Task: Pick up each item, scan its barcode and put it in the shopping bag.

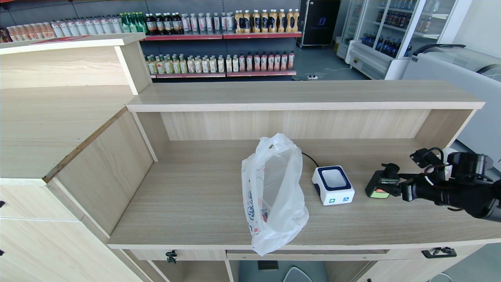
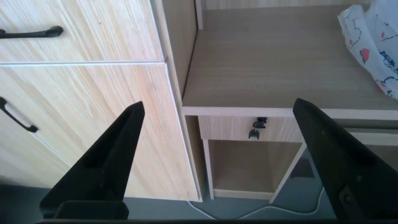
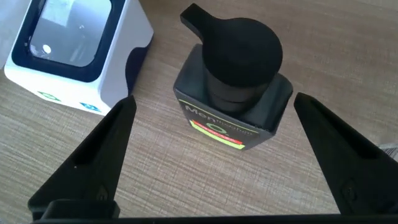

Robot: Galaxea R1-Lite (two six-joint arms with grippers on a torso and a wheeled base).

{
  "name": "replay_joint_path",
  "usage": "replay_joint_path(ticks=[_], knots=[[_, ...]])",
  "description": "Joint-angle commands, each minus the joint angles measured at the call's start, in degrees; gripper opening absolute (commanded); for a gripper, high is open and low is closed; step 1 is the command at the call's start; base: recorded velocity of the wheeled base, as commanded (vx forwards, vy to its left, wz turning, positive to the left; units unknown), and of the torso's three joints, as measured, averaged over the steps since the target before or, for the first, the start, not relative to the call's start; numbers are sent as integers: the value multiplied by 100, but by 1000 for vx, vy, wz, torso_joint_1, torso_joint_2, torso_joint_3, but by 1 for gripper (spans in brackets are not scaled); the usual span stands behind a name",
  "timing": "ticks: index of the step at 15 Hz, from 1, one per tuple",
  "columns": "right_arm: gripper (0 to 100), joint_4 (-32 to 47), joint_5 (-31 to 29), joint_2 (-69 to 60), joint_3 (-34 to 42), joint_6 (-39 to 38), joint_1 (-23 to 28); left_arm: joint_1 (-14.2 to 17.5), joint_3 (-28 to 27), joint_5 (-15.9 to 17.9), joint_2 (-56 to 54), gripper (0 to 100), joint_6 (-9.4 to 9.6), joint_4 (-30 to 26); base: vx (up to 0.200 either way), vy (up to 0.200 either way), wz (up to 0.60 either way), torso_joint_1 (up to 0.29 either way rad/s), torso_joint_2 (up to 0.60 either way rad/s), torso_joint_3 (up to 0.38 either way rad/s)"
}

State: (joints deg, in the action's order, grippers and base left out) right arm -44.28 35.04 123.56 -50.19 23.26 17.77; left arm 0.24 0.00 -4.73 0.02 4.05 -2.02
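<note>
Counter [image 1: 195, 196]: wooden, recessed under a raised ledge; it carries everything below.

Shopping bag [image 1: 274, 192]: white plastic, standing with its mouth up, just beside the scanner on its left, apart from it.

Scanner [image 1: 333, 185]: white box with a dark-framed window facing up, cable running off behind. Taken as the reference.

Bottle [image 3: 236, 81]: dark, squat, black pump cap, green and red label. It stands on the counter just right of the scanner, not touching it. Long axis looks upright, with the cap toward the wrist camera.

Right gripper [image 3: 214, 124]: to the right of the scanner, beyond the bottle. Jaws spread wide, one finger to each side of the bottle, and a gap shows on both sides, so nothing is gripped yet. The bottle lies straight ahead between them.

Left gripper [image 2: 217, 112]: jaws likewise spread and holding nothing. It is well away to the scanner's left, past the bag and high by the counter front.

Judgement: the right arm is much nearer, so the pick is its job. The bottle is already centred, leaving a short advance, then a squeeze across the body below the cap.
</note>
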Motion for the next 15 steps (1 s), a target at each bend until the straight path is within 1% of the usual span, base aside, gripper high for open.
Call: replay_joint_path(ticks=[1, 3, 9, 15], knots=[[100, -2, 153, 221, -167, 3, -2, 2, 0, -2, -2, 100, 0, 0, 0, 0, 0, 0, 0, 0], [100, -2, 328, 335, -237, 3, -90, 2, 0, -2, -2, 100, 0, 0, 0, 0, 0, 0, 0, 0], [100, -37, 452, 678, -457, 21, -327, 2, 0, -2, -2, 100, 0, 0, 0, 0, 0, 0, 0, 0], [100, -46, 566, 801, -545, 30, -362, 2, 0, -2, -2, 100, 0, 0, 0, 0, 0, 0, 0, 0]])
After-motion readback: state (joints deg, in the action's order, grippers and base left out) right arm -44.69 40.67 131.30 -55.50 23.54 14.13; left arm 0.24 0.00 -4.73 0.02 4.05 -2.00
